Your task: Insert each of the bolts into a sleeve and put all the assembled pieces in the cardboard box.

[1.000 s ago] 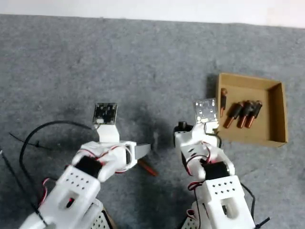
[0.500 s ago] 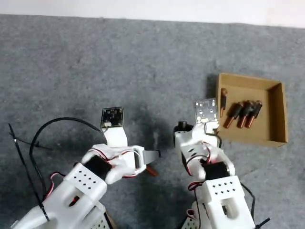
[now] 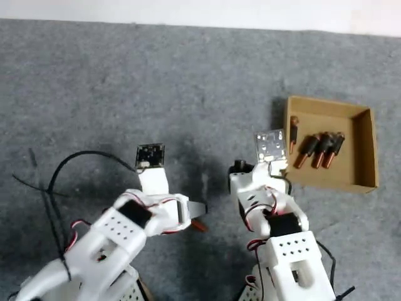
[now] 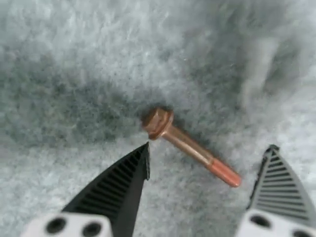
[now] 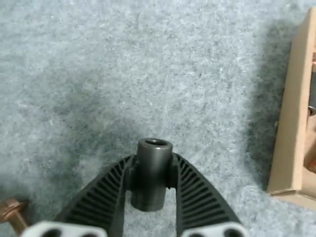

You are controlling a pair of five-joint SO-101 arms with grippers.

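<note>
A copper bolt [image 4: 190, 145] lies flat on the grey carpet, its hex head toward the left finger of my open left gripper [image 4: 207, 153], which hovers just above it with a finger on each side. From above, the bolt's tip [image 3: 198, 225] peeks out beside the left gripper [image 3: 197, 210]. My right gripper [image 5: 151, 173] is shut on a dark sleeve [image 5: 150, 173], held upright with its bore facing out. The cardboard box [image 3: 363, 150] sits right of the right arm and holds several assembled pieces [image 3: 318, 149]. The bolt's head [image 5: 10, 211] shows at the right wrist view's edge.
Grey carpet covers the whole table. A loose black cable [image 3: 50, 188] loops at the left of the left arm. The box's wall [image 5: 291, 123] stands close beside the right gripper. Open carpet stretches beyond both arms toward the far edge.
The left arm has swung right and lowered over the bolt, now covering most of it from above. The right arm has kept still with the sleeve.
</note>
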